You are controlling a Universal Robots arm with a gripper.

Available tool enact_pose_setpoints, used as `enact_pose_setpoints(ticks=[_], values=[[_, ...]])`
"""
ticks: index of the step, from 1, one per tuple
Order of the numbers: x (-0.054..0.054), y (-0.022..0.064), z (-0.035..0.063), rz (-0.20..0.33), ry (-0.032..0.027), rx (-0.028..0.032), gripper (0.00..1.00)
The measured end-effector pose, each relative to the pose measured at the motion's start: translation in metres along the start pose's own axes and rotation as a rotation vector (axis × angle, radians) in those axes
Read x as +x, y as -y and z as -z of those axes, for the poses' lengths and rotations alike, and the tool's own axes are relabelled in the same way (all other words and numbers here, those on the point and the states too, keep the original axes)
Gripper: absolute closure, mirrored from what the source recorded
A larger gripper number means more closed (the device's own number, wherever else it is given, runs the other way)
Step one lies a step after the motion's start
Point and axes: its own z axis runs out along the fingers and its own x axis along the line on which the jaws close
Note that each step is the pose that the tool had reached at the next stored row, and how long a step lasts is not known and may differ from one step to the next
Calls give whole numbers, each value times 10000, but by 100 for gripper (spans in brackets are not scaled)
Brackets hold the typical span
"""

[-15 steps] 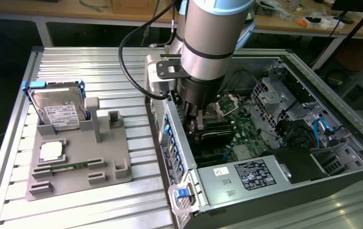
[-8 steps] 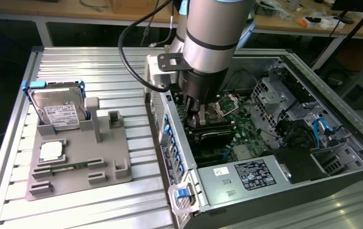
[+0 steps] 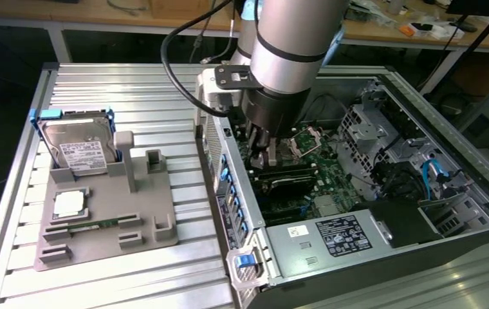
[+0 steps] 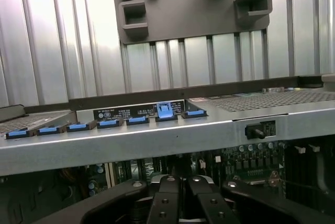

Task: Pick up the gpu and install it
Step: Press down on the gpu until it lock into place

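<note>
Claw [image 3: 266, 153] is inside the open computer case [image 3: 450, 212], fingers drawn together. The gpu [image 3: 286, 175] lies across the motherboard [image 3: 326, 168] directly under it, at six o'clock of the claw. Claw holds nothing; whether the gpu is fully seated is unclear. Grey holder [image 3: 107, 222] sits on the counter [image 3: 116, 84] at nine o'clock of the case.

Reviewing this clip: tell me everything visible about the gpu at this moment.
The gpu is a thin, dark, flat card lying lengthwise inside the open computer case, down at the green motherboard. It sits directly under the end effector, whose fingers are shut and reach down to its upper edge. Both its ends are clear of the arm. Whether it is fully seated in its slot cannot be told.
</note>
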Motion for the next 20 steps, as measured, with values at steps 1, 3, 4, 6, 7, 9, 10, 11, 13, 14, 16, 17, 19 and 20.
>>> enact_pose_setpoints(ticks=[1, 3, 4, 6, 7, 9, 10, 11, 13, 14, 16, 17, 19, 20], values=[[0, 3, -1, -11, 9, -106, 89], [-1, 7, -4, -32, 22, -300, 89], [-1, 10, -5, -44, 31, -410, 89], [-1, 18, -8, -59, 55, -579, 89], [0, 25, -11, -65, 69, -669, 89], [2, 43, -18, -79, 83, -887, 89], [4, 55, -20, -84, 77, -970, 89], [4, 66, -22, -90, 71, -1038, 89], [5, 90, -24, -101, 54, -1185, 89], [4, 104, -25, -106, 47, -1264, 89], [4, 134, -27, -117, 30, -1425, 89], [3, 149, -28, -122, 23, -1512, 89], [2, 180, -29, -133, 7, -1672, 89], [1, 196, -30, -139, -1, -1750, 89]])
